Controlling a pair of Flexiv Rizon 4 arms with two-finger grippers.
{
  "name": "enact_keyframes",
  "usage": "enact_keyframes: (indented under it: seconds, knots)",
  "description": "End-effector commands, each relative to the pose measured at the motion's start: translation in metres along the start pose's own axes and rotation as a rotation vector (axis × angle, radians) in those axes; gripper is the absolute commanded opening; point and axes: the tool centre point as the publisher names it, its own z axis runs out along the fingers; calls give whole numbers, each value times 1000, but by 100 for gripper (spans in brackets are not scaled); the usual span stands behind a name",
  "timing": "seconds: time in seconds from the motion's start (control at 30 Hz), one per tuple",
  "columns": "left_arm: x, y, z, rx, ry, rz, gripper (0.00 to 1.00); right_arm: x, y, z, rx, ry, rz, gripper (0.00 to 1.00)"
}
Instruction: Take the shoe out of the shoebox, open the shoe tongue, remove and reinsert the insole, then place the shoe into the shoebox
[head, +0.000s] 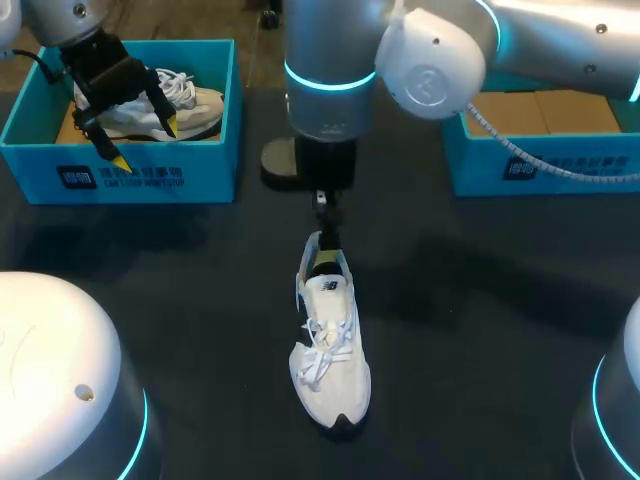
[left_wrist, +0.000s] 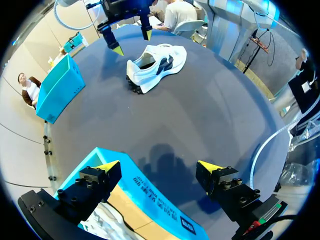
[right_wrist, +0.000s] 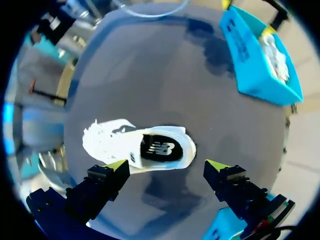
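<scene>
Shoe (head: 330, 350) lying on desk (head: 500, 300), toe toward the robot; right pincer (right_wrist: 166, 165) released, spread above its heel; left pincer (left_wrist: 159, 166) released and empty over left shoebox (head: 120, 178).

The white shoe (head: 330, 352) looks of soft woven cloth with cord laces, the table (head: 490, 330) dark and matt, the blue shoebox (head: 150, 178) smooth card, the right arm (head: 430, 50) glossy
</scene>
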Motion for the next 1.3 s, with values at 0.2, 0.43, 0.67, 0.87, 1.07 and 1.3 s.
enact_keyframes:
  seconds: [0.2,0.43,0.67,0.87,1.07,1.3]
  knots:
    - [-1,1,0,-1,3,1,100,-22,8,27,31,-13,-374,100]
    - [-1,1,0,-1,3,1,100,-33,11,43,0,-10,-360,100]
    - [-1,1,0,-1,3,1,100,-37,12,52,-20,-34,-290,100]
    - [-1,1,0,-1,3,1,100,-39,12,57,-26,-66,-205,100]
    - [-1,1,0,-1,3,1,100,-43,3,75,-30,-69,-107,100]
    - [-1,1,0,-1,3,1,100,-51,-1,90,-16,-60,-39,100]
